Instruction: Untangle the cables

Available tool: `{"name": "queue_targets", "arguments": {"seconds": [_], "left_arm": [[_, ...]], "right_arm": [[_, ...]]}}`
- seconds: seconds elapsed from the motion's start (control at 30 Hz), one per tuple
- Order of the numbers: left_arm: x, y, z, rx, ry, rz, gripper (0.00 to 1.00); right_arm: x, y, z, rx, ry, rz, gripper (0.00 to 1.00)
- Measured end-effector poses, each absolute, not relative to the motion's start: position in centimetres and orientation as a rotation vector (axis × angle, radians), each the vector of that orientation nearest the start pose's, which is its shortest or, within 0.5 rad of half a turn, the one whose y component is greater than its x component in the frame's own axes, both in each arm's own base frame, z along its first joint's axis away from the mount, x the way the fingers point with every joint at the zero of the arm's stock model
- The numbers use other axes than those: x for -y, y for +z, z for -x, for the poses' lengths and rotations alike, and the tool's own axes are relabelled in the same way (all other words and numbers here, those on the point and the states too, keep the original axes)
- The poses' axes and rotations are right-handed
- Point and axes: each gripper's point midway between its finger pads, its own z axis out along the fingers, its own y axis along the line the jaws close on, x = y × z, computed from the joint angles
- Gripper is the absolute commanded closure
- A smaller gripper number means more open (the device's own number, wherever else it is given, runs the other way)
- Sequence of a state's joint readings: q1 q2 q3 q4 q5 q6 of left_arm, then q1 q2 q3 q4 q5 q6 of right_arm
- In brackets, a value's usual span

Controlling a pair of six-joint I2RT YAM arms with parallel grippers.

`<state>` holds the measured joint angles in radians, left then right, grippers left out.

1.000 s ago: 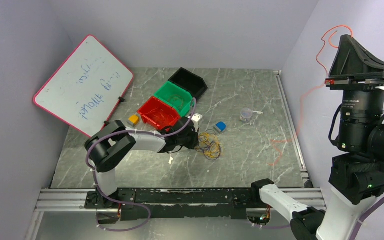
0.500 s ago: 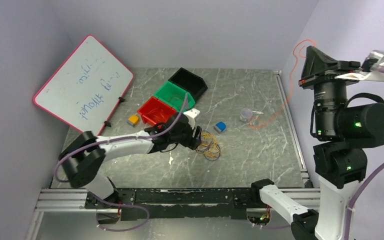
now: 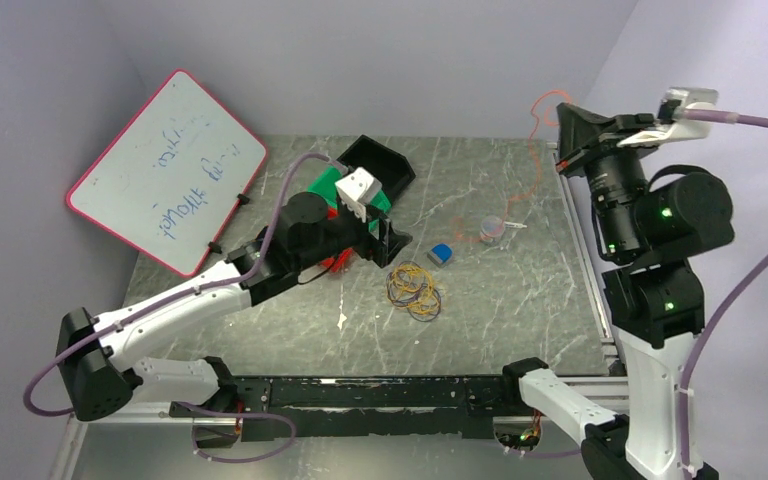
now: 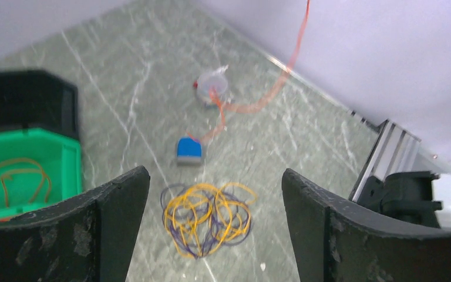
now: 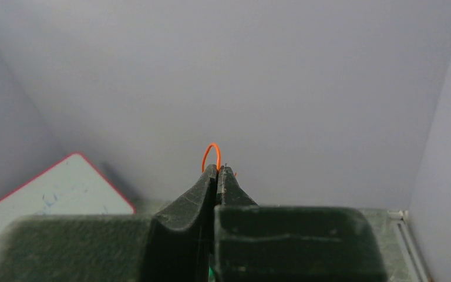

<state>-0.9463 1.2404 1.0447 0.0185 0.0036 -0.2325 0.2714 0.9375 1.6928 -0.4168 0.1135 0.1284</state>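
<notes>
Spotting an orange coil (image 4: 12, 176) lying in the green bin (image 4: 64, 148); losing most of the red bin (image 3: 330, 263) behind the left arm (image 3: 190, 300). Hovering the left gripper (image 4: 212, 179), jaws spread wide, over the yellow-and-purple tangle (image 4: 207, 218) on the table (image 3: 520, 300). Pinching a blurry orange cable (image 5: 212, 145) in the raised right gripper (image 5: 217, 170).

Cables (image 4: 207, 217) are yellow-orange plus what looks like dark purple, counter's (image 4: 123, 88) grey with white veins, bin's (image 4: 67, 170) green.

Left gripper (image 4: 214, 176) wide, right gripper (image 5: 218, 171) clamped

Green bin (image 4: 64, 147) cut off at frame edge, orange cable (image 4: 252, 107) blurred, whiteboard (image 3: 170, 170) writing illegible
</notes>
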Motion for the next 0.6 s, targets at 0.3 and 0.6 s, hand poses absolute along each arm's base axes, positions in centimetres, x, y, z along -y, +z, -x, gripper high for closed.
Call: {"name": "queue_targets", "arguments": {"seconds": [0.3, 0.6], "left_arm": [[36.6, 39.3, -22.8, -1.408, -0.948, -0.747, 0.07], [40.6, 41.1, -22.6, -1.266, -1.013, -0.9, 0.06]], "right_arm": [[-8.0, 55.8, -26.2, -1.314, 0.378, 0.06, 1.0], [-9.2, 56.7, -24.6, -1.273, 0.465, 0.112, 1.0]]}}
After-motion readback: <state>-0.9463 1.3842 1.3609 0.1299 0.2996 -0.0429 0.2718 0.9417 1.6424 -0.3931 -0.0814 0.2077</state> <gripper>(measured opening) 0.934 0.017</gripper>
